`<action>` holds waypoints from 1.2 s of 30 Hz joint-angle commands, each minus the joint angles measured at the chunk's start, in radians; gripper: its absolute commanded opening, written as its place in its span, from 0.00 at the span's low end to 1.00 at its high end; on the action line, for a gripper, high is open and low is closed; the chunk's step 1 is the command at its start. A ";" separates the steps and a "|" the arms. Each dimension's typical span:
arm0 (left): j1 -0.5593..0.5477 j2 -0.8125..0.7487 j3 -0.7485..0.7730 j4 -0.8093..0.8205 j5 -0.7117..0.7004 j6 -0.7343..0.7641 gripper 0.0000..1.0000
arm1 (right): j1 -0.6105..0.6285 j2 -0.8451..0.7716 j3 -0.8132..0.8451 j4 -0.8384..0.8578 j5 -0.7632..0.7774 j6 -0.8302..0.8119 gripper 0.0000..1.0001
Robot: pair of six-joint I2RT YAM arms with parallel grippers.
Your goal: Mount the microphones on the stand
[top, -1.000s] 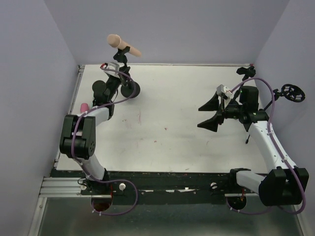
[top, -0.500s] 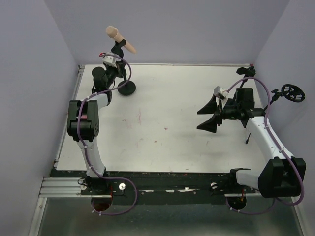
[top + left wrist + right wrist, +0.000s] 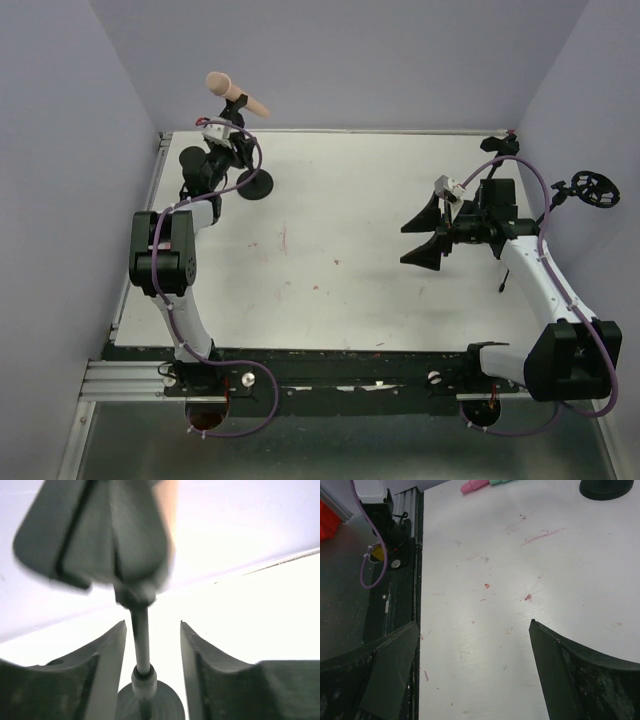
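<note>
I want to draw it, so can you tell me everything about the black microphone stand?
The black microphone stand has a round flat base sitting on the white table near the far left corner. A thin pole rises from it to a clip on top. It looks like dark plastic or metal. The clip holds the peach-tan plastic microphone, tilted, with its round head to the left. The left claw is open around the pole, one finger on each side, not touching it.

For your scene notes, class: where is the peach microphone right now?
Top view, far left corner: the peach microphone sits clipped atop the stand, above the left gripper.
</note>
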 commanded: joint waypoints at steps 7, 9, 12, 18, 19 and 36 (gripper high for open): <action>0.021 -0.246 -0.254 0.075 0.025 0.003 0.87 | -0.017 -0.048 0.017 -0.018 0.007 -0.031 1.00; 0.027 -0.304 -0.335 0.124 -0.024 -0.014 0.95 | -0.018 -0.053 0.017 -0.022 0.007 -0.033 1.00; 0.047 -0.382 -0.336 0.014 -0.002 -0.014 0.98 | -0.017 -0.054 0.019 -0.022 0.008 -0.036 1.00; 0.056 -0.565 -0.438 -0.064 0.000 -0.093 0.98 | -0.017 -0.080 0.027 -0.044 0.077 -0.057 1.00; 0.056 -0.600 -0.457 -0.085 -0.003 -0.121 0.98 | -0.018 -0.083 0.037 -0.056 0.100 -0.057 1.00; 0.021 -1.226 -0.406 -0.932 0.178 -0.313 0.99 | -0.018 -0.131 0.467 -0.025 1.027 0.728 1.00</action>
